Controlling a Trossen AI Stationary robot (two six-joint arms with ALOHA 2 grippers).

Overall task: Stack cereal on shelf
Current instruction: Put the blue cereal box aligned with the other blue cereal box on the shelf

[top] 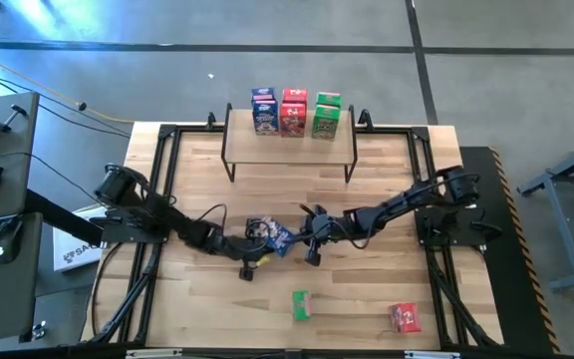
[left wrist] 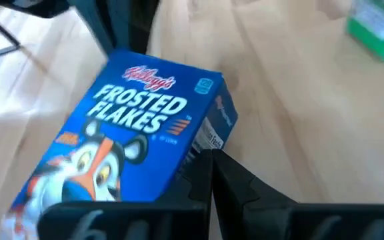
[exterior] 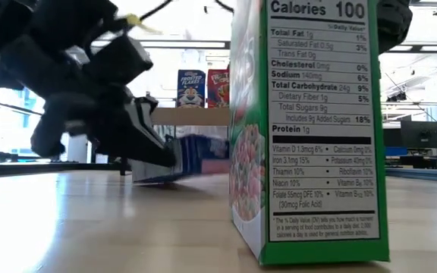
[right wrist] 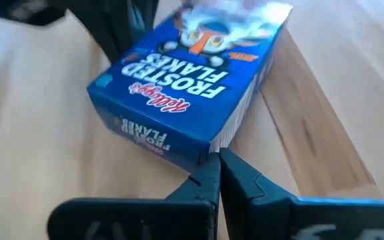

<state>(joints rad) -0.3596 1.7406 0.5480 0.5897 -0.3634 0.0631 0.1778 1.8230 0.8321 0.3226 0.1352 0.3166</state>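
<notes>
In the low view, the green cereal box [exterior: 309,129] is cut off by the top edge, and part of the shelf [exterior: 192,116] is hidden behind it. The Frosted Flakes box [left wrist: 122,140] is cropped in the left wrist view.

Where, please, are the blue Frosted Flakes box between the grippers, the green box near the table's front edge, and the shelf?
Blue Frosted Flakes box [left wrist: 139,127]: left wrist view, on its printed front face.
Green box [top: 300,304]: high view, on its top face.
Shelf [top: 287,145]: high view, on its wooden top.
</notes>
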